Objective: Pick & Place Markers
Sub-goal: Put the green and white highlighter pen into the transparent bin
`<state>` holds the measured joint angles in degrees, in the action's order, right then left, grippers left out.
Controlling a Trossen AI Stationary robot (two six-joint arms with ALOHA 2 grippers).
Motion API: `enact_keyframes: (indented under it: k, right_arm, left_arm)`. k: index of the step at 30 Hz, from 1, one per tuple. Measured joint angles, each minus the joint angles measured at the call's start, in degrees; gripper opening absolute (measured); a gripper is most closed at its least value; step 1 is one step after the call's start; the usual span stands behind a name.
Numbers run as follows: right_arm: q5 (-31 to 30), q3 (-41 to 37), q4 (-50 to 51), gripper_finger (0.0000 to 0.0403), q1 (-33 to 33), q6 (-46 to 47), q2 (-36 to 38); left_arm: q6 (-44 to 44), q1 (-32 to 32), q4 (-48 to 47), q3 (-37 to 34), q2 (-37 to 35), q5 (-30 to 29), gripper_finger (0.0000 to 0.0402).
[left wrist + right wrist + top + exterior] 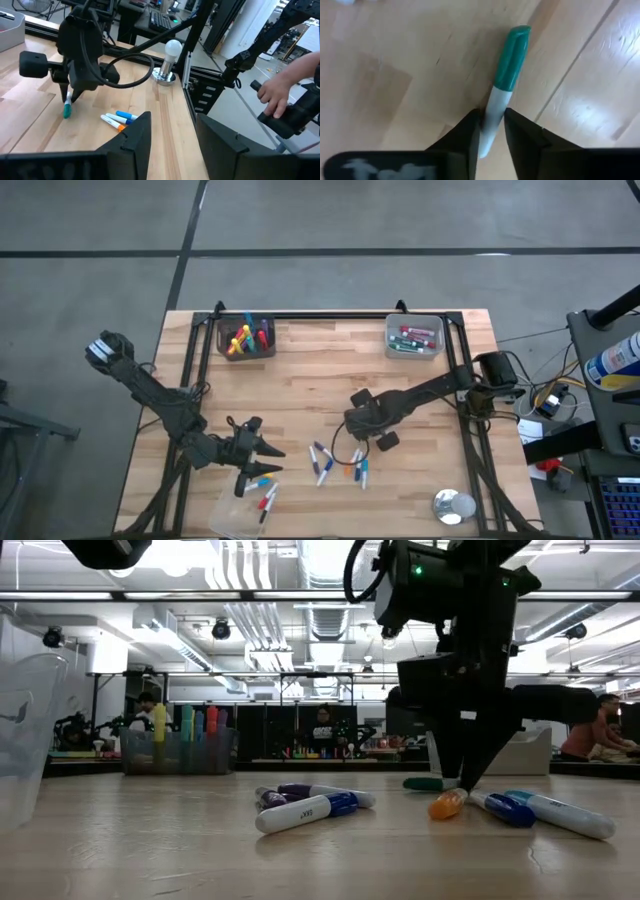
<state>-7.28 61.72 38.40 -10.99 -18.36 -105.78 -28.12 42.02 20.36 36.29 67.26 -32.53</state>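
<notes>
High view, right gripper (353,442): near the table's middle, over the loose markers (340,465) scattered on the wood.
High view, left gripper (268,460): at the near-left part of the table, fingers parted and empty, beside a clear tub (238,515) with a few markers by it.
High view, bins: a left bin (246,335) and a right bin (414,336) at the far edge, both with markers inside.
Low view: right gripper (452,780) stands low at the table, its fingertips among the markers; a green-capped marker (428,783) lies at its tips.
Left wrist view: the green-capped marker (66,109) lies on the wood at the right gripper's fingertips.
Right wrist view: the two fingers (465,140) are on either side of the white barrel of the green-capped marker (506,75).
</notes>
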Motion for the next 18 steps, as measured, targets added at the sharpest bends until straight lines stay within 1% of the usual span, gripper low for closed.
enact_keyframes:
  k: [3,7,10,13,18]
  right_arm:
    - [1.68,0.81,0.37,0.0060,0.16,4.74,-0.14]
    - [6.00,3.26,-2.29,0.0023,0.13,10.39,-0.47]
    - [9.36,6.03,-1.61,0.0022,0.01,13.84,-0.47]
    - [11.34,10.02,-1.76,0.0025,-0.01,17.00,-0.43]
    - [13.55,18.39,-1.88,0.0025,-1.17,20.43,-0.42]
  left_arm:
    - [0.04,0.00,0.02,0.00,0.00,-0.04,0.0149]
    - [1.34,-0.32,0.23,0.00,0.00,-0.17,0.0149]
    - [2.10,-0.84,0.24,0.00,0.02,-1.78,0.0149]
    - [3.25,-1.26,-0.13,0.00,0.02,-3.69,0.0149]
    - [4.15,-1.52,-0.33,-0.02,0.04,-5.12,0.0149]
